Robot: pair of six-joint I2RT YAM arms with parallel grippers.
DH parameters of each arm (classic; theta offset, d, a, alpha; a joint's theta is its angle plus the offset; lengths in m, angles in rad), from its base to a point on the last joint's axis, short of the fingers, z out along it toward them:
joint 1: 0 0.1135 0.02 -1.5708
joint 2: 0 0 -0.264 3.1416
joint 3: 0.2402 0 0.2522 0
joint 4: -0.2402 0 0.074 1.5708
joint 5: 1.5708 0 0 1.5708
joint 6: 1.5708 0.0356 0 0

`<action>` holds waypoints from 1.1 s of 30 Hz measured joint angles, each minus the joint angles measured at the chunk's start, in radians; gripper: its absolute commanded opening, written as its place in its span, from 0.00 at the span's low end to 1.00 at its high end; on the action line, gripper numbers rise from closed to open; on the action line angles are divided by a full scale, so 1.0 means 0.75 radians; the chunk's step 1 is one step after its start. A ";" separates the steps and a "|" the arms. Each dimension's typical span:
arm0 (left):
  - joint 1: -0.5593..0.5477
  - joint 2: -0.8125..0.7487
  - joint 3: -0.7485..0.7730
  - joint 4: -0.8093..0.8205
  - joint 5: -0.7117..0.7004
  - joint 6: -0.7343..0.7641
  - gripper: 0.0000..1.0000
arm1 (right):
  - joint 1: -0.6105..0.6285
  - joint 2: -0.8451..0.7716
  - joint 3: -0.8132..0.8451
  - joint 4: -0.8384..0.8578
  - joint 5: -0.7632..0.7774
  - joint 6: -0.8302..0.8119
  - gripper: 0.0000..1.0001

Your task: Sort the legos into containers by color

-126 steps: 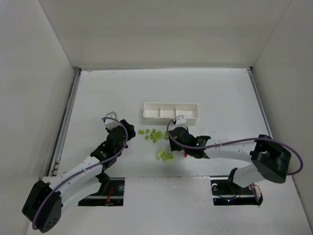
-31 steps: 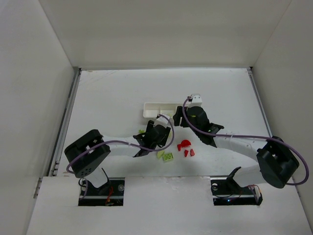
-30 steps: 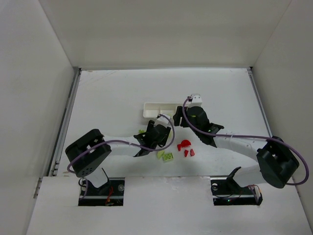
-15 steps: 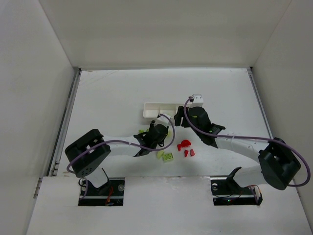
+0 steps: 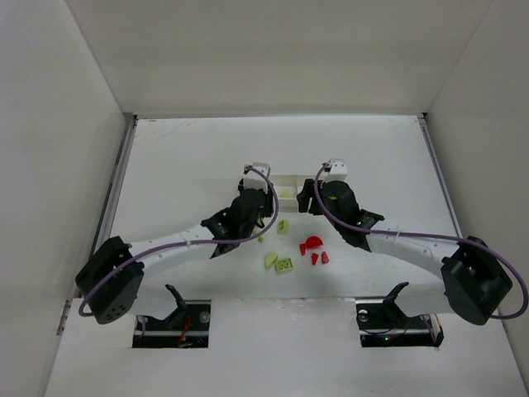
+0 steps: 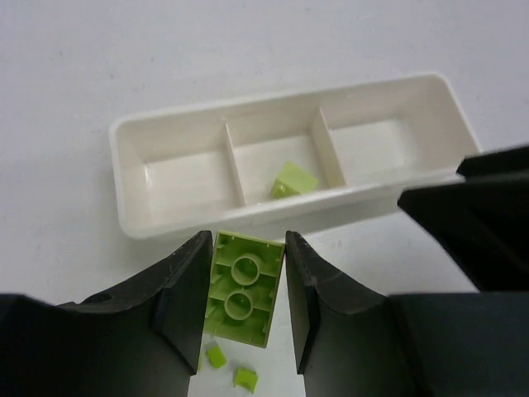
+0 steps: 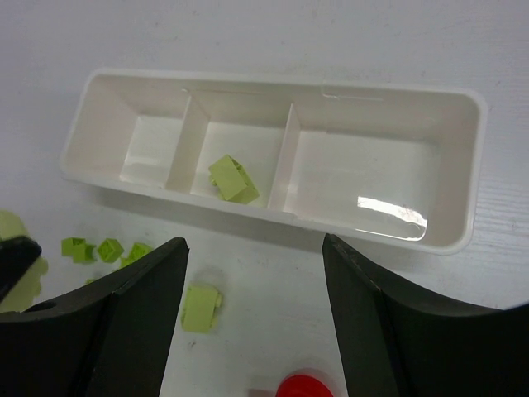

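Note:
My left gripper [image 6: 245, 240] is shut on a lime-green lego brick [image 6: 241, 285], studs away from the camera, just short of the near wall of the white three-compartment tray [image 6: 165, 225]. In the top view the left gripper [image 5: 250, 203] covers the tray's left end [image 5: 285, 179]. One green brick [image 6: 293, 179] lies in the middle compartment; the outer two are empty. My right gripper [image 7: 254, 244] is open and empty, just in front of the tray [image 7: 273, 211]. It is at the tray's right part in the top view [image 5: 318, 198].
Loose green bricks [image 5: 283, 225] [image 5: 278, 263] and red pieces [image 5: 312, 244] lie on the white table in front of the tray. A green brick [image 7: 198, 308] and a red piece [image 7: 302, 386] lie under the right gripper. White walls enclose the table.
My left gripper has left the green pile and moved up to the tray's left end with a green brick in it. The right gripper has risen and moved toward the tray.

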 measured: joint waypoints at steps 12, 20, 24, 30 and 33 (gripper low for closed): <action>0.137 0.480 0.453 0.070 0.173 -0.035 0.27 | -0.038 -0.059 -0.007 -0.015 0.124 0.004 0.55; 0.146 0.647 0.519 0.061 0.203 -0.034 0.35 | -0.054 -0.067 -0.021 -0.030 0.139 0.008 0.61; 0.146 0.662 0.519 0.045 0.201 -0.033 0.41 | -0.059 -0.085 -0.023 -0.039 0.139 0.014 0.66; 0.148 0.662 0.526 0.046 0.197 -0.027 0.53 | -0.034 -0.141 -0.062 -0.066 0.159 0.046 0.72; 0.150 0.658 0.523 0.046 0.194 -0.026 0.53 | 0.020 -0.163 -0.099 -0.103 0.167 0.067 0.55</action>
